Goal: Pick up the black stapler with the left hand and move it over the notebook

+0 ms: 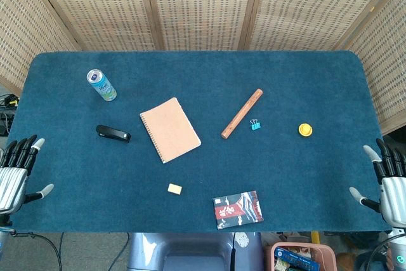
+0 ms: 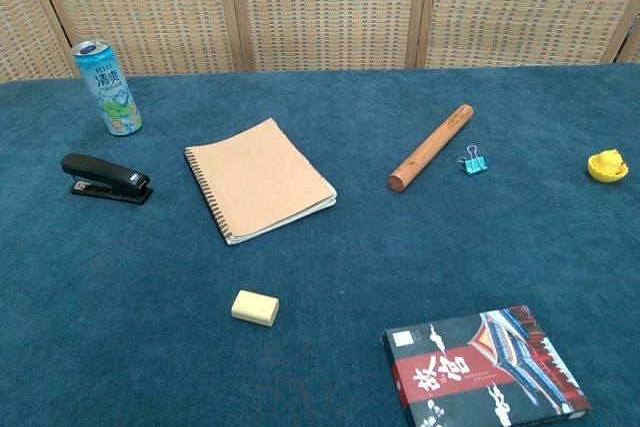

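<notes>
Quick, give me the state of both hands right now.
Left hand: open, holding nothing, at the table's edge, well short of the black stapler.
Right hand: open, holding nothing, at the opposite edge.

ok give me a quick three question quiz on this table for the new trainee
1. True or false: the left hand already holds the black stapler.
2. Multiple choice: which item lies right beside the wooden rod? A) the yellow eraser B) the blue binder clip C) the drink can
3. Fill in: the notebook has its spiral binding on the side facing the ______.

Key
1. False: both the left and the right hand are open at the table edges, holding nothing.
2. B
3. stapler
</notes>
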Action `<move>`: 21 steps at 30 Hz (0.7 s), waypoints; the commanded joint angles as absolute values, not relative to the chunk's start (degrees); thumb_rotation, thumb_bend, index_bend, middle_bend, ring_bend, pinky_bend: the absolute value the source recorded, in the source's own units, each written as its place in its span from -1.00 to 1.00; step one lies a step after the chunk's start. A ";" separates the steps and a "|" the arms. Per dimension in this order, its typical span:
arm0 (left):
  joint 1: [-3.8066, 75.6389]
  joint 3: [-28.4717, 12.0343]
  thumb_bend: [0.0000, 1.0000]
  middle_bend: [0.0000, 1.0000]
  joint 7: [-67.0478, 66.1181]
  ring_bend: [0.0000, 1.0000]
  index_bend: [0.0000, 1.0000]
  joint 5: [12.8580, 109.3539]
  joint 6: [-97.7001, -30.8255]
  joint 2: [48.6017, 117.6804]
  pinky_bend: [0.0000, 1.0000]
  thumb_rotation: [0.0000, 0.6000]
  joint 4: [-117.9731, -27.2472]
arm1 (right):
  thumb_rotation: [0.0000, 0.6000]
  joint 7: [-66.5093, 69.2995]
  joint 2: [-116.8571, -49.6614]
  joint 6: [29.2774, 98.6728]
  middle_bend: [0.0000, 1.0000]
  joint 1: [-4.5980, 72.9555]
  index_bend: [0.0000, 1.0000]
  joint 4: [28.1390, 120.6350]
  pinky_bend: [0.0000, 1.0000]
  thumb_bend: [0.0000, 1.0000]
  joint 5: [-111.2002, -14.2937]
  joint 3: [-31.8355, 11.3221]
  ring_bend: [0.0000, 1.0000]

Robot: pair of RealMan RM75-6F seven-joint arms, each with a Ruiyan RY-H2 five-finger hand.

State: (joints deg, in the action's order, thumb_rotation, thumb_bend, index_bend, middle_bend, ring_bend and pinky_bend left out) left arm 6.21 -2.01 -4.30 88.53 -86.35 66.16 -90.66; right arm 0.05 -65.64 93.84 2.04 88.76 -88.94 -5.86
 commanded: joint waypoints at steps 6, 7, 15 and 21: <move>7.42 -1.98 -1.00 -1.00 -5.17 -1.00 -1.00 88.80 -84.48 66.41 -1.00 1.00 -90.33 | 1.00 -0.04 -65.24 93.81 -1.00 1.55 -1.00 89.14 -1.00 -1.00 -88.39 -5.83 -1.00; 8.09 -2.06 -1.00 -1.00 -4.98 -1.00 -1.00 88.92 -83.52 66.37 -1.00 1.00 -90.29 | 1.00 0.13 -65.13 93.84 -1.00 1.47 -1.00 89.17 -1.00 -1.00 -88.23 -5.89 -1.00; 21.13 -6.31 -0.98 -1.00 -6.92 -1.00 -1.00 88.66 -67.77 67.55 -1.00 1.00 -85.95 | 1.00 -0.48 -64.79 93.14 -1.00 1.60 -1.00 90.07 -1.00 -1.00 -86.57 -6.73 -1.00; 31.65 -9.11 -0.82 -1.00 -8.72 -1.00 -1.00 84.09 -52.98 71.33 -1.00 1.00 -81.10 | 1.00 -0.65 -64.73 91.04 -1.00 2.33 -1.00 89.85 -1.00 -1.00 -83.46 -8.07 -1.00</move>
